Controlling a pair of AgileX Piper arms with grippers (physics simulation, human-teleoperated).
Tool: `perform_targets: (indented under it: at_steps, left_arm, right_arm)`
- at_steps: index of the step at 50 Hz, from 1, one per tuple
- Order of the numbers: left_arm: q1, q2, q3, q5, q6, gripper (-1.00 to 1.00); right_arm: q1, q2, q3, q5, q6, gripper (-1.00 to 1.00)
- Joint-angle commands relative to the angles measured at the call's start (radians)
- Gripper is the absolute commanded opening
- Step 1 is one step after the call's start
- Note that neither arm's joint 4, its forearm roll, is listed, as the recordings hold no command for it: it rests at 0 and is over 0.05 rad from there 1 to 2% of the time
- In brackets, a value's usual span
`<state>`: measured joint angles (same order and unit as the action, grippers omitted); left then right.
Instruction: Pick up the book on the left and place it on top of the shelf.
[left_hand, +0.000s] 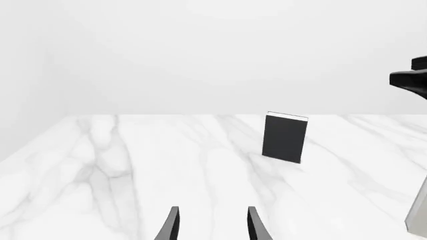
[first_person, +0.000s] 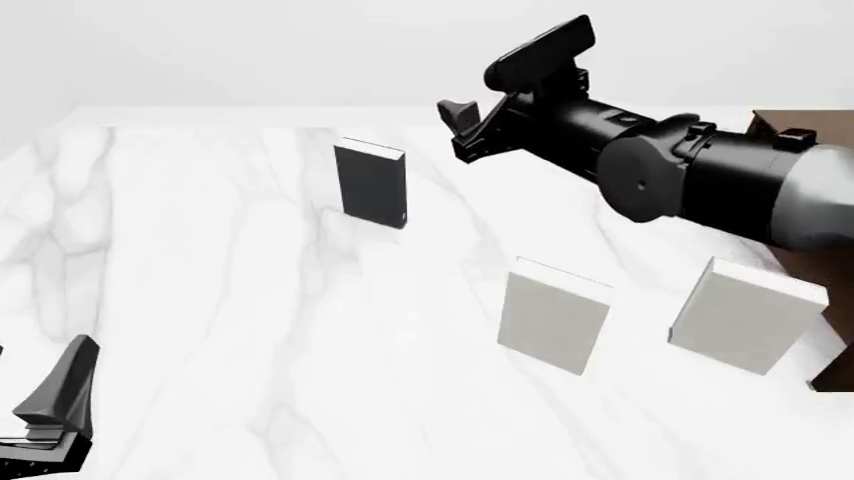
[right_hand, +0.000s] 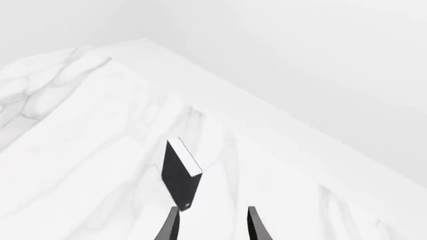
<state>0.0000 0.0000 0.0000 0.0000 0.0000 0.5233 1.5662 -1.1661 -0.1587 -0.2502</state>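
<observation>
The book (first_person: 371, 183) has a dark charcoal cover and white page edges and stands upright on the marble table, left of the other books. It also shows in the left wrist view (left_hand: 285, 138) and the right wrist view (right_hand: 179, 175). My right gripper (first_person: 465, 125) is open and empty. It hangs in the air just right of the book and a little above it, not touching; in its wrist view (right_hand: 212, 227) the book lies just ahead of the fingertips. My left gripper (first_person: 60, 400) is open and empty, low at the near left, far from the book (left_hand: 212, 227). The dark brown shelf (first_person: 830, 290) is mostly hidden behind the right arm.
Two larger light grey-white books stand upright, one in the middle (first_person: 554, 315) and one to the right (first_person: 745, 315) next to the shelf. The right arm (first_person: 694, 180) stretches across above them. The table's far edge (first_person: 267, 108) lies behind the dark book.
</observation>
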Motion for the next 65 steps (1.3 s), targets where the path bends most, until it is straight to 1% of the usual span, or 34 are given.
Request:
perform_targets:
  at_steps: [1,25,50,65]
  left_arm:
    - [0.0,0.0,0.0,0.0,0.0,1.0]
    - [0.0,0.0,0.0,0.0,0.0,1.0]
    - [0.0,0.0,0.0,0.0,0.0,1.0]
    - [0.0,0.0,0.0,0.0,0.0,1.0]
  right_arm:
    - [0.006,0.066,-0.054,-0.005,0.007,1.0]
    - [0.019,0.198,-0.148,-0.03,0.03,1.0]
    - [0.017,0.302,-0.211,-0.062,0.06,1.0]
    - [0.023,0.356,-0.249,-0.076,0.067,1.0]
